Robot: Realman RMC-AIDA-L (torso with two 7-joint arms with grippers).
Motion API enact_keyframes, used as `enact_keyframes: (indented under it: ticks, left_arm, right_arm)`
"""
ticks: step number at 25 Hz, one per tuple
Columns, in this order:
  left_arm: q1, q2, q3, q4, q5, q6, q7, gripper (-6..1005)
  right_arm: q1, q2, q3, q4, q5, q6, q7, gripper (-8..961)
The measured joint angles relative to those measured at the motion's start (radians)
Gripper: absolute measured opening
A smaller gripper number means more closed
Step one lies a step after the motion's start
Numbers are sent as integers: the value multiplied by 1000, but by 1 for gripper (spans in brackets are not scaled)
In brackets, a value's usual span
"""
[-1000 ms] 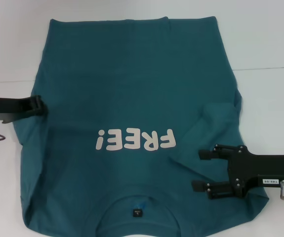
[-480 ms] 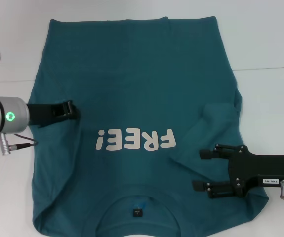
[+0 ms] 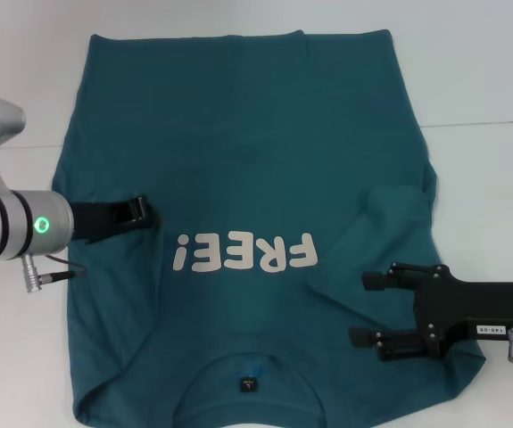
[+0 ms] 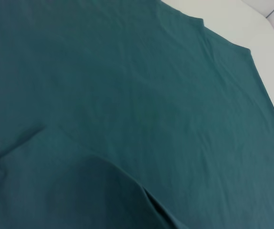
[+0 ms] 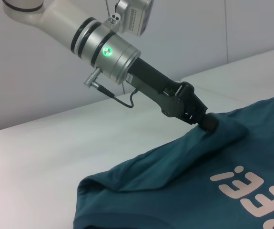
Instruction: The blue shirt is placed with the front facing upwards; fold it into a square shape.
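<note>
The blue shirt (image 3: 256, 152) lies front up on the white table, its collar label (image 3: 248, 384) at the near edge and its off-white "FREE!" lettering (image 3: 243, 252) across the chest. My left gripper (image 3: 143, 214) is shut on the shirt's left edge, held over the chest just left of the lettering. The right wrist view shows that gripper (image 5: 208, 123) pinching a raised ridge of the shirt (image 5: 184, 191). My right gripper (image 3: 370, 308) hovers open over the shirt's near right shoulder. The right sleeve (image 3: 397, 214) lies folded inward. Teal shirt cloth (image 4: 127, 95) fills the left wrist view.
The white table (image 3: 488, 71) shows bare on both sides and beyond the hem, with a seam line (image 3: 484, 123) on the right. A thin cable (image 3: 55, 265) hangs from my left wrist near the shirt's left edge.
My left gripper has moved rightward over the shirt, dragging the left edge and sleeve inward toward the lettering. The right gripper has stayed put.
</note>
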Motion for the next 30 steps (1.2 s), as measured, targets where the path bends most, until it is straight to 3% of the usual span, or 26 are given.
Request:
enact_keyframes:
  ticks: [6,14,23,30]
  left_arm:
    - [13,4,-13,3,-11,-2,6,62]
    - [14,6,-39,9,-12,-2,42,225]
    - [14,6,-102,19,-17,2,119,572]
    - [20,35,-240,22,-94,108,253,844]
  right_arm:
    - [-5,0,0,0,0,1,0,918]
    - [-2,-1,0,7,0,2,5,919]
    - [-4,-2,0,2,0,9,30,919]
    - [9,-14,0,-100,0,46,192,919]
